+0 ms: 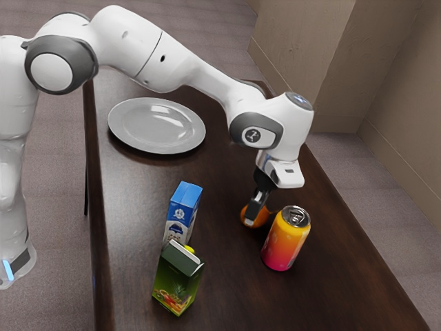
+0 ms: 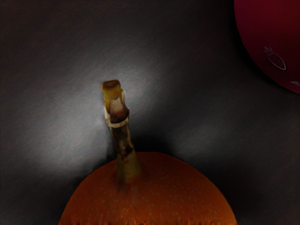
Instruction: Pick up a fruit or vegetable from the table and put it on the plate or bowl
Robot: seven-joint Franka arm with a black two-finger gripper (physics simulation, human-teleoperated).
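A small orange pumpkin-like fruit (image 1: 249, 218) with a brown stem (image 2: 118, 131) rests on the dark wooden table (image 1: 331, 276), right of centre. My gripper (image 1: 257, 207) has come down onto it from above and covers part of it. In the wrist view the fruit's orange top (image 2: 150, 197) lies close under my hand. A grey plate (image 1: 157, 125) lies at the far end of the table, toward the exterior view's left, well apart from the gripper.
An orange-and-pink drink can (image 1: 285, 238) (image 2: 276, 37) stands just right of the fruit, close to the gripper. A blue-and-white carton (image 1: 182, 212) and a green juice carton (image 1: 178, 277) stand to the exterior view's left. Table edges run along both sides.
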